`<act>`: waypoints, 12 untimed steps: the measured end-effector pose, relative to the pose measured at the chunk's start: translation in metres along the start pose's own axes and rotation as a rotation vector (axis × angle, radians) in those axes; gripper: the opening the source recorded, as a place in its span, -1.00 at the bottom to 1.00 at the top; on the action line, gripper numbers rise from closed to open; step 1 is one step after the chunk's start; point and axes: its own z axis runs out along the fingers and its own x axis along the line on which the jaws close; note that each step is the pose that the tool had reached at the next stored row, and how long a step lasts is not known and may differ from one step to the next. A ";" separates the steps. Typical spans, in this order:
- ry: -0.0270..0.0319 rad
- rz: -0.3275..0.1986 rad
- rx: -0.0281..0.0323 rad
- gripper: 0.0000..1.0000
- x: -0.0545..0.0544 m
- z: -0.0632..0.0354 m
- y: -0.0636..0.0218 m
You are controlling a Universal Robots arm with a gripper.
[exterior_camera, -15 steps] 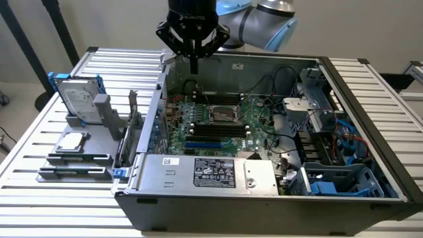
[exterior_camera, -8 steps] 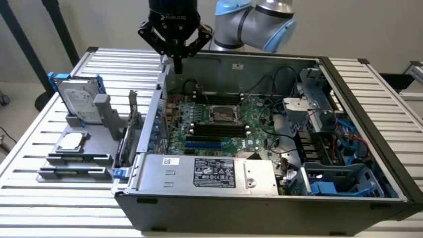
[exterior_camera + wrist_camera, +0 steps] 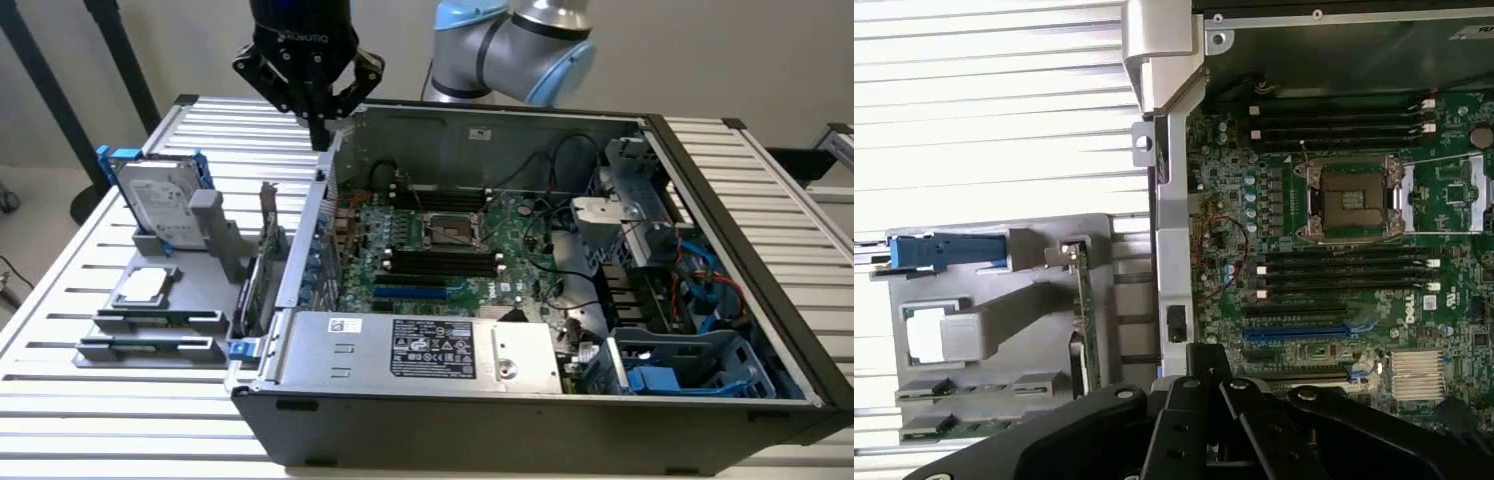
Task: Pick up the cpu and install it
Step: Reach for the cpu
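- Currently the cpu lies flat, silvery face up, in a shallow seat of the grey fixture. The fixture sits on the slatted table at the exterior view's left. The chip is just in front of the hard drive, which stands upright in its blue bracket. Nothing touches the chip.
- In the wrist view the cpu shows as a bright square in the same fixture, outside the wall of the computer case.
- By my judgement it will handle as a light, stiff, thin part. The metal top is likely slick and the underside contacts delicate. The safest hold is across two opposite edges of the darker rim, keeping it level — not a pinch on the flat faces.
- The socket on the motherboard looks empty, with its metal frame around a dark square, so the install is not yet done.
- The end effector is closed, its fingers pressed together with nothing between them. It hangs over the case's rear corner at the exterior view's left — well apart from the chip.
- The wrist points straight down with the fingers vertical. The arm's blue-and-grey elbow sits behind the case.
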 end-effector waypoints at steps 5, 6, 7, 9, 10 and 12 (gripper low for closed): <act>0.0158 0.001 0.0016 -0.79 0.023 0.0028 -0.0018; 0.0189 0.001 0.0019 -0.79 0.027 0.0034 -0.0021; 0.0221 0.001 0.0023 -0.79 0.032 0.0039 -0.0025; 0.0280 0.001 0.0031 -0.79 0.041 0.0050 -0.0031; 0.0305 0.001 0.0035 -0.79 0.046 0.0056 -0.0035; 0.0328 0.001 0.0043 -0.79 0.055 0.0068 -0.0042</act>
